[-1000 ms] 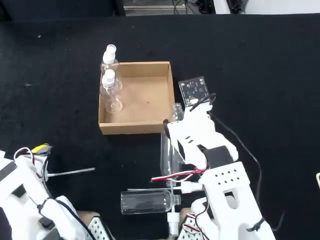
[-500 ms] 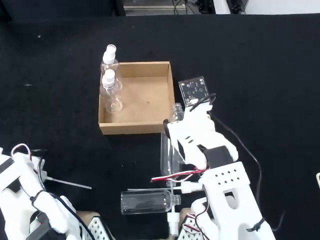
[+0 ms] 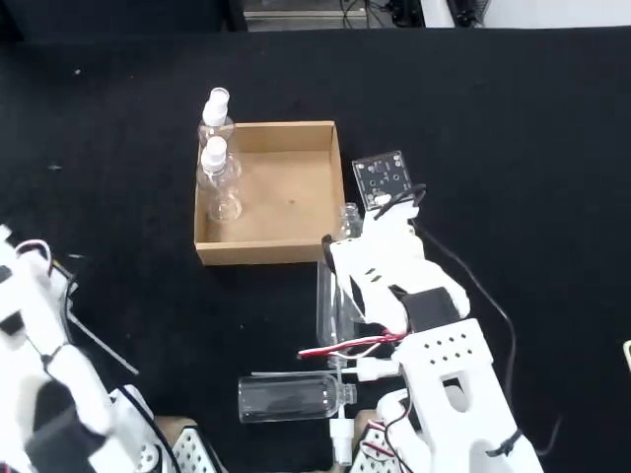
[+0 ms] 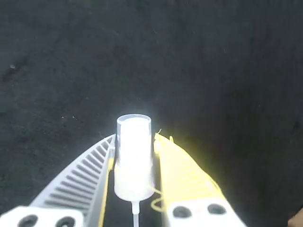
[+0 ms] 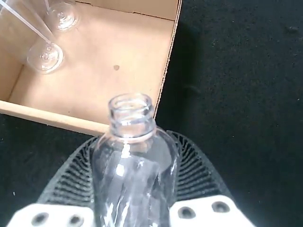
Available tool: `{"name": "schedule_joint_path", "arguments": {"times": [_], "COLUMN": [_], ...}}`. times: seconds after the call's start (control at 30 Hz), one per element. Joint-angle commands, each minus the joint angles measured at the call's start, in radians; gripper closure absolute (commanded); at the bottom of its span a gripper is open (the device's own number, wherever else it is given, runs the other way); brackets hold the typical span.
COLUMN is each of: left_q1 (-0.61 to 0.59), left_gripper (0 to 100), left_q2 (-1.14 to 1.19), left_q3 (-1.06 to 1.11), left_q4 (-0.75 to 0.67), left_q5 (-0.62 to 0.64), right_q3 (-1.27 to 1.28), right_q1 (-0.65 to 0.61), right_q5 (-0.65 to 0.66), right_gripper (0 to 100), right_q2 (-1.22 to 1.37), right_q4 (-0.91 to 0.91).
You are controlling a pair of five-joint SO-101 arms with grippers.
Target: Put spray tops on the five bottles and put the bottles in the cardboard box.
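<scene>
I'm looking down on a matte black cloth table (image 3: 513,118). The square cardboard box (image 3: 266,253) is plain tan-brown, with one small dark speck on its floor. The two clear plastic bottles (image 3: 219,177) in it have white spray tops. My left gripper (image 4: 135,139) has one pale grey ribbed finger and one yellow, either side of a white cylindrical spray cap (image 4: 134,161). My right gripper (image 5: 135,139) has dark ribbed fingers on white mounts, around a colourless transparent bottle (image 5: 132,175). A red wire (image 3: 335,348) crosses the white right arm (image 3: 444,365).
</scene>
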Motion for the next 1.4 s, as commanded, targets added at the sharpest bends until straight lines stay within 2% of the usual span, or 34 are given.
{"name": "schedule_joint_path", "arguments": {"times": [0.0, 0.2, 0.3, 0.4, 0.43, 0.67, 0.8, 0.97, 1.2, 1.37], "left_q1": [0.035, 0.03, 0.03, 0.021, 0.008, 0.007, 0.004, 0.054, 0.019, 0.022], "left_gripper": [97, 97, 88, 72, 71, 75, 76, 76, 76, 76], "left_q2": [0.115, 0.249, 0.282, 0.29, 0.287, 0.298, 0.299, 0.299, 0.298, 0.298], "left_q3": [-0.188, -0.245, -0.245, -0.232, -0.242, -0.358, -0.328, -0.248, -0.122, -0.113], "left_q4": [0.098, 0.097, 0.097, 0.104, 0.124, 0.345, 0.281, 0.218, 0.021, 0.017], "left_q5": [-0.15, -0.434, -0.514, -0.486, -0.477, -0.526, -0.526, -0.526, -0.526, -0.526], "right_q3": [-0.005, -0.005, -0.005, -0.005, -0.005, -0.005, -0.005, -0.005, 0.002, 0.004], "right_q1": [-0.008, -0.008, -0.008, -0.008, -0.008, -0.008, -0.008, -0.008, -0.008, -0.008], "right_q5": [0.009, 0.009, 0.009, 0.009, 0.009, 0.009, 0.009, 0.009, 0.009, 0.009], "right_gripper": [98.8, 98.8, 98.8, 98.8, 98.8, 98.8, 98.8, 98.8, 98.8, 98.8], "right_q2": [-0.024, -0.024, -0.024, -0.024, -0.024, -0.024, -0.024, -0.024, -0.024, -0.024], "right_q4": [-0.014, -0.014, -0.014, -0.014, -0.014, -0.014, -0.014, -0.014, -0.015, -0.015]}}
